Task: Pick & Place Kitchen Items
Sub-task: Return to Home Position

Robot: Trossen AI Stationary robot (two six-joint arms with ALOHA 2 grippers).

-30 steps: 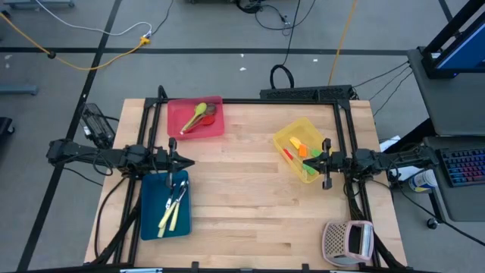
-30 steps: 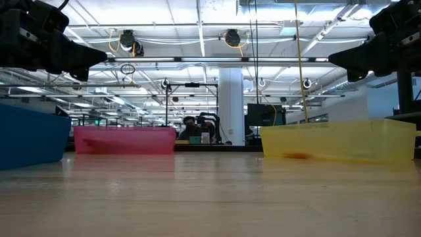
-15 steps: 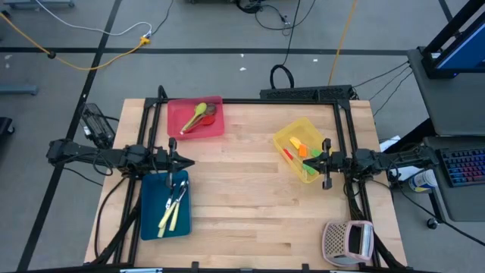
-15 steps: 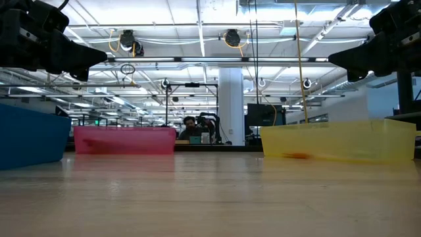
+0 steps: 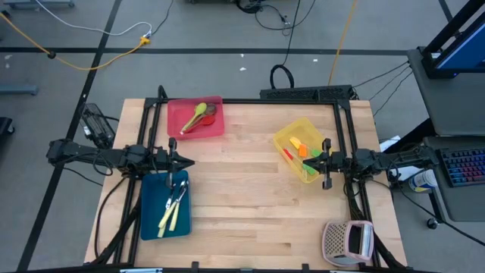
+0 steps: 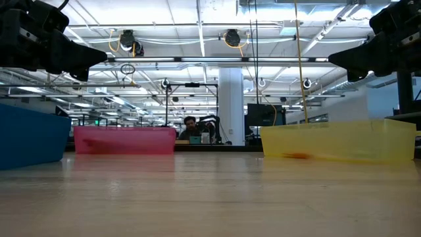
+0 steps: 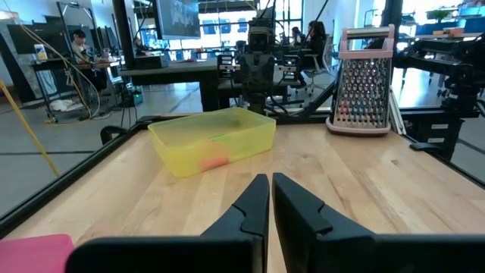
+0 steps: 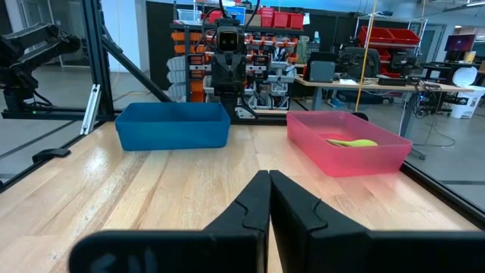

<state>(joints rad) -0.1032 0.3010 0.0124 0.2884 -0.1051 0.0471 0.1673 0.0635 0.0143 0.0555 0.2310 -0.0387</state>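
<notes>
Logging arms first: where do they sit? — K.

Left gripper (image 5: pixel 184 162) hangs at the table's (image 5: pixel 250 212) left side, by the far end of the blue tray (image 5: pixel 149 220), pointing inward. Right gripper (image 5: pixel 313 161) faces it from the right side, its tip over the right-hand part of the yellow bin (image 5: pixel 282 138). Low view has both raised well clear of the wood. — R.

Fingers? — K.

Left wrist view: the two fingers (image 7: pixel 254 201) are pressed almost together with a hairline slit between them, gripping nothing. Right wrist view shows the same, fingers (image 8: pixel 256 199) closed up and empty. — R.

Items, tray by tray? — K.

Red tray (image 5: pixel 174 129), far left corner: green spoon (image 5: pixel 195 116) lies slantwise across it. The darker pieces beside it are too small to sort. The spoon also shows pale green over the tray wall in the right wrist view (image 8: pixel 352 142).
Blue tray, left side, nearer: cream-handled knives (image 5: pixel 170 214) lie lengthwise, close together.
Yellow bin, right of centre, set at an angle: small items (image 5: pixel 301 149) inside, showing as orange, green and red patches. The low view shows an orange smear through the wall (image 6: pixel 297 156). — R.

Anything loose on the boards? — K.

Only the perforated box (image 5: pixel 348 241), at the near right corner, well apart from the bin. It stands upright in the left wrist view (image 7: pixel 366 83). Several people are in the room beyond. — R.
</notes>
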